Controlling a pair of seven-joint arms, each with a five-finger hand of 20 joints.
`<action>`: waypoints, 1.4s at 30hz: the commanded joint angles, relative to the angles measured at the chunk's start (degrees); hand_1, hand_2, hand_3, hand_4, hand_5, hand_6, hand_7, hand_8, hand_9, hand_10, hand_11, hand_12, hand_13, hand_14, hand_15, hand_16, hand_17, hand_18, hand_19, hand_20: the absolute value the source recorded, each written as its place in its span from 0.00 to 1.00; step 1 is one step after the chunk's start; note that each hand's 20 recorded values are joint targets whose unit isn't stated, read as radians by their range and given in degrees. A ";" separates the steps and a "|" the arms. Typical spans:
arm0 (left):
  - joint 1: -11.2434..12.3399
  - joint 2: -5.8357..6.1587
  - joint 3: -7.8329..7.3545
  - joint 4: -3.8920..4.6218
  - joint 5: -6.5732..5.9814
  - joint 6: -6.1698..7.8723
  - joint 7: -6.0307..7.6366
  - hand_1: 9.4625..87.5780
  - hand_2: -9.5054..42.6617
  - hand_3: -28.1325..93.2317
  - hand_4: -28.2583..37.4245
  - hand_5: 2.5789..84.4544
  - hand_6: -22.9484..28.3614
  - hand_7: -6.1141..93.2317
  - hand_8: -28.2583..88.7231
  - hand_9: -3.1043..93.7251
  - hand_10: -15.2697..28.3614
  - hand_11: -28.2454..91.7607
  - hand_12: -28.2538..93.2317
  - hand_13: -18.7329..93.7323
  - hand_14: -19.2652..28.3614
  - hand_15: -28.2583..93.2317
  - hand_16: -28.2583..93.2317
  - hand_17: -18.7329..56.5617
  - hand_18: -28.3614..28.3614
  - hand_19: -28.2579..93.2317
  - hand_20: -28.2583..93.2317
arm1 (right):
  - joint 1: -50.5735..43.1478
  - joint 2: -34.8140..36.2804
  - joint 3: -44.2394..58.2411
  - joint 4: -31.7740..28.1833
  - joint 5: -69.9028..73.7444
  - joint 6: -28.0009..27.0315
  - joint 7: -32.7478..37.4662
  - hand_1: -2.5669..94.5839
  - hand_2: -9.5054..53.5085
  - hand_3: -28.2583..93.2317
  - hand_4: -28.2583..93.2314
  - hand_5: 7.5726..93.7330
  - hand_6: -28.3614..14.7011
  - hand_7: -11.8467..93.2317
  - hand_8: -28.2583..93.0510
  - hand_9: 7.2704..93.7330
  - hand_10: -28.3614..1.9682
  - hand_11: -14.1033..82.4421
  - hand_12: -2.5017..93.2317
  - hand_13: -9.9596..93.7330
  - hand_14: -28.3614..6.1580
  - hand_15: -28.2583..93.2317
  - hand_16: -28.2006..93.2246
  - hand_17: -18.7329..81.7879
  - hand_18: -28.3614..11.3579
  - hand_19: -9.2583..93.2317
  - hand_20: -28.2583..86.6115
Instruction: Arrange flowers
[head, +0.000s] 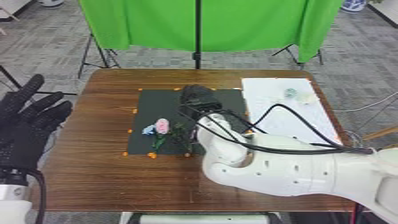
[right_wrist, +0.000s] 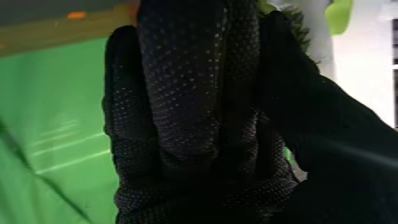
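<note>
On the dark mat (head: 145, 107) at the middle of the brown bench (head: 89, 170) lie a pink flower (head: 162, 126) and, just beside it on the robot's left, a blue flower (head: 148, 130), with green stems (head: 159, 143) running from the blooms toward the robot. Dark greenery (head: 180, 134) sits between the pink flower and the right arm (head: 271, 170). Small orange markers (head: 152, 155) dot the mat's border. To the robot's right of the mat, a white sheet (head: 271, 112) carries a pale green flower (head: 290, 93) and a whitish one close by it. The right hand (head: 197, 94) is over the far part of the mat, its arm crossing the bench from the robot's right, black cables looping over it. In the right wrist view that hand is open, its fingers (right_wrist: 182, 65) straight and the thumb (right_wrist: 298, 75) close alongside; greenery shows past them, though whether they touch it I cannot tell. The left hand (head: 25, 127) is beside the bench's left edge, open, fingers extended and spread. Beyond the bench hangs a green cloth (head: 147, 25).
</note>
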 joint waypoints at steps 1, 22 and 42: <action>-1.20 0.80 0.31 0.97 0.19 -1.15 -1.14 0.11 0.34 0.87 0.00 0.32 0.56 0.23 0.15 0.33 0.80 0.52 0.31 0.35 0.96 0.74 0.12 0.16 0.93 0.70 0.45 | 1.73 -2.99 -2.25 0.75 0.41 -0.37 -0.60 0.59 0.00 0.83 0.00 0.89 0.68 0.29 0.27 1.00 0.72 0.36 0.30 1.00 0.73 0.55 0.42 0.71 0.37 1.00 0.10; -3.37 1.48 0.73 1.84 0.65 -2.32 -2.72 0.12 0.36 0.85 0.00 0.32 0.56 0.24 0.14 0.39 0.83 0.49 0.33 0.42 1.00 0.73 0.14 0.16 0.98 0.72 0.45 | 2.31 -4.33 -6.10 2.84 0.09 -3.30 0.87 0.59 0.00 0.82 0.00 0.85 0.67 0.29 0.24 1.00 0.68 0.35 0.31 0.98 0.72 0.57 0.42 0.67 0.34 1.00 0.15; -3.39 1.02 0.93 1.81 0.77 -2.31 -2.51 0.13 0.38 0.83 0.00 0.33 0.57 0.25 0.14 0.43 0.84 0.47 0.36 0.50 1.00 0.70 0.18 0.18 1.00 0.73 0.47 | 2.90 -4.66 -6.83 2.51 -2.69 -5.22 0.91 0.51 0.00 0.85 0.00 0.70 0.64 0.26 0.13 0.96 0.64 0.40 0.29 0.95 0.70 0.62 0.40 0.64 0.28 1.00 0.20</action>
